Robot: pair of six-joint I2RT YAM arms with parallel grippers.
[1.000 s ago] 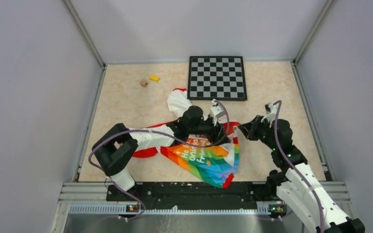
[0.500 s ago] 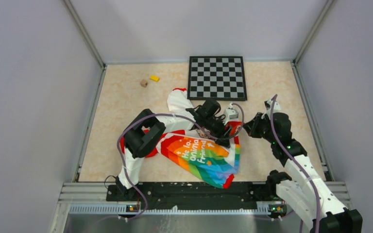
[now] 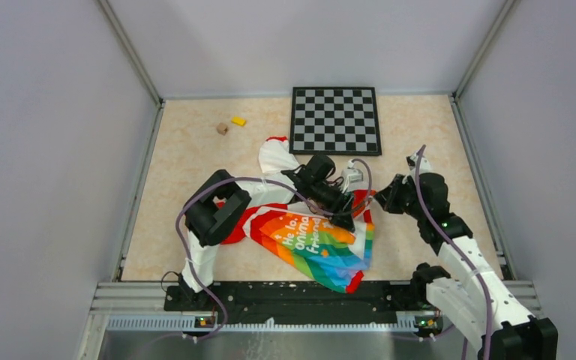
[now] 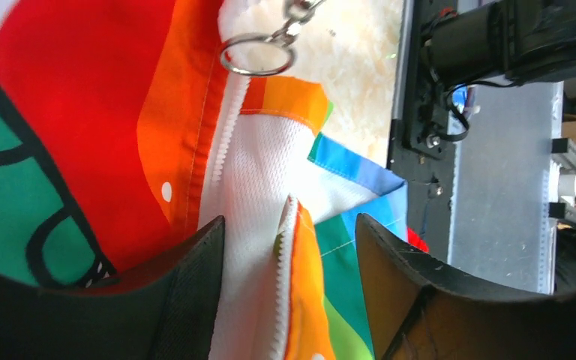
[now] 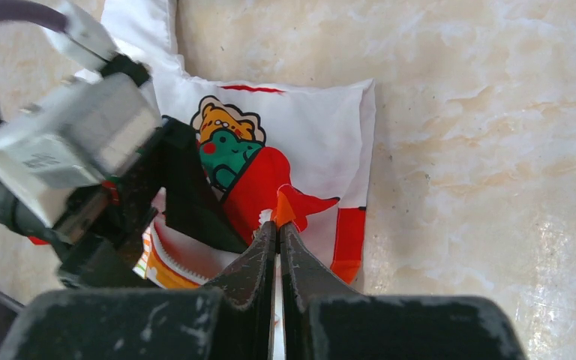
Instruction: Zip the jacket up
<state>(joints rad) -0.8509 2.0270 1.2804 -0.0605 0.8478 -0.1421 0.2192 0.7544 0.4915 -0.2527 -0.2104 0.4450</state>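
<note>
The jacket (image 3: 311, 240) lies crumpled mid-table, its rainbow panel with white lettering facing up. My left gripper (image 3: 344, 218) hovers over its right edge, open. In the left wrist view, a raised fold of white zipper teeth (image 4: 286, 285) with orange cloth stands between the left gripper's (image 4: 291, 221) fingers, touching neither. A metal ring pull (image 4: 259, 54) hangs above it. My right gripper (image 5: 278, 225) is shut on an orange corner of the jacket (image 5: 307, 142), which pokes out past its tips. In the top view the right gripper (image 3: 373, 199) sits at the jacket's upper right corner.
A black-and-grey checkerboard (image 3: 335, 120) lies at the back. A yellow block (image 3: 238, 121) and a small brown cube (image 3: 222, 128) sit at the back left. The left arm's camera housing (image 5: 67, 142) fills the left of the right wrist view. Metal rails edge the table.
The left arm's elbow shifted right over the jacket's left part. Its gripper moved down at the edge. The right gripper kept its hold and barely moved.
</note>
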